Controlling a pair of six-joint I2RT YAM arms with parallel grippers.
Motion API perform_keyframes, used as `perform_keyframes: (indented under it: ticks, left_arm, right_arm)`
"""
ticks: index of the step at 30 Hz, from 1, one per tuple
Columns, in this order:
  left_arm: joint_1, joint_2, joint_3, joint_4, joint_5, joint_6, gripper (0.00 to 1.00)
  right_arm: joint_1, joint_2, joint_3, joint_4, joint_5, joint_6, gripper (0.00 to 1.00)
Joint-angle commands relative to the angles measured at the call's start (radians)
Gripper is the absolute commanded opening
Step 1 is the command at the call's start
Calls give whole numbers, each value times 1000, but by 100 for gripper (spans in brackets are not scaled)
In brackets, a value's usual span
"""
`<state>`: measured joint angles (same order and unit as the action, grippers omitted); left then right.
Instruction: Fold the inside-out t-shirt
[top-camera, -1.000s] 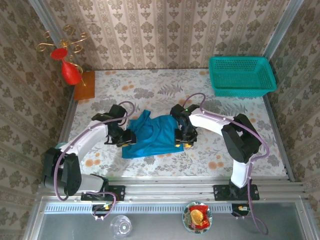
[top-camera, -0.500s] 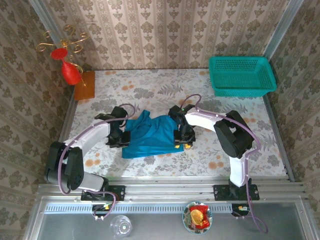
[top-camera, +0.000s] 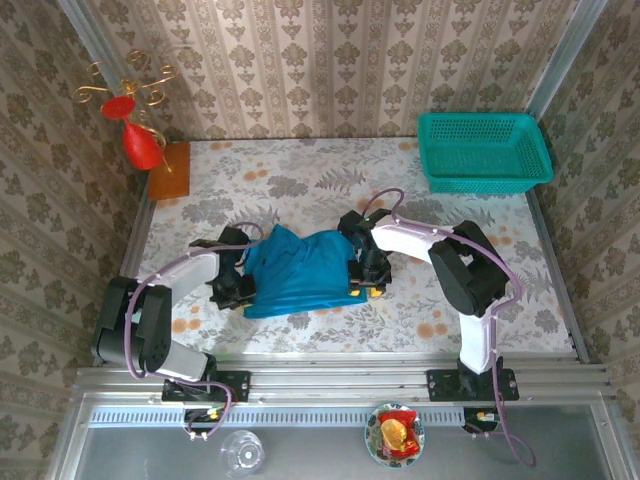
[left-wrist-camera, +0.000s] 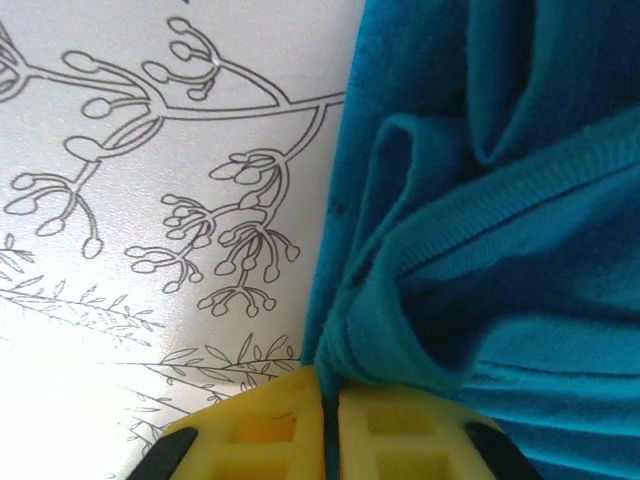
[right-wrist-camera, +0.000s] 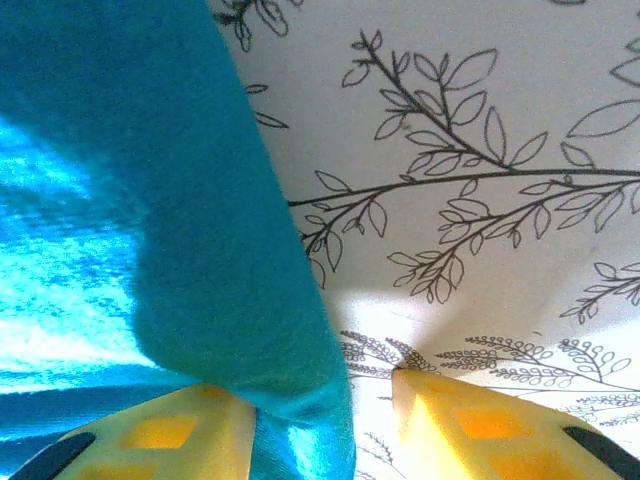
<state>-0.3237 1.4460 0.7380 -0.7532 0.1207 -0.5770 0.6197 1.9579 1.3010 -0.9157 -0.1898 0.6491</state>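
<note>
Two risks we flag. First, the left end effector (left-wrist-camera: 328, 400) is clenched on a bunched ridge of the inside-out t-shirt (top-camera: 298, 272) at its left edge. The pinch looks shallow and seems to take several layers. A pull could slip off, or drag the whole garment over the surface (top-camera: 450, 300) instead of turning one flap.

Second, the right end effector (right-wrist-camera: 310, 385) has its jaws apart with the shirt's right edge between them. Cloth lies against one finger, with a gap to the other, so we judge it not clamped. If the left side lifts while this side is loose, the shirt would likely skew or crumple more. Closing here might also catch only a thin hem.

The shirt is bright blue, plain, soft knit. It lies mid-surface between the two arms, well apart from the teal basket (top-camera: 485, 150). It is not flat: rumpled, with folds and a raised hump at its upper left, and a fairly straight near edge. Fine ribbing and creases show in the left wrist view. The sleeves are hard to make out. We judge the folding barely begun.
</note>
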Motion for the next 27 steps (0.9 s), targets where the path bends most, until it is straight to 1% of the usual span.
perform_keyframes:
  ticks: [1,3,5,7,11,13,20,23,25,27]
  left_arm:
    - [18,-88,13,-63,-95,-7,19]
    - [34,-168,37,-80,-91,7,25]
    - [57,-213,65,-94,-69,28,29]
    - [80,-228,101,-87,-17,76,32]
    - [94,-188,172,15,103,185,40]
    - [103,-109,243,48,164,224,45]
    - [115,175,491,136,326,290,51]
    - [119,308,610,136,429,317,54]
    - [118,391,681,118,471,324,59]
    - [114,447,720,113,504,325,60]
  right_arm:
    - [-6,-17,-12,-88,78,-15,43]
    - [-6,-44,11,-114,82,-20,44]
    - [-6,-62,38,-139,87,-22,44]
    - [-5,-71,69,-162,92,-26,44]
    - [-6,-73,117,-161,86,-40,43]
    - [-13,-57,150,-156,79,-56,42]
    - [-85,2,242,-101,24,-86,42]
    - [-112,18,275,-92,14,-90,41]
    - [-126,32,297,-97,8,-98,41]
    - [-136,40,309,-93,0,-102,42]
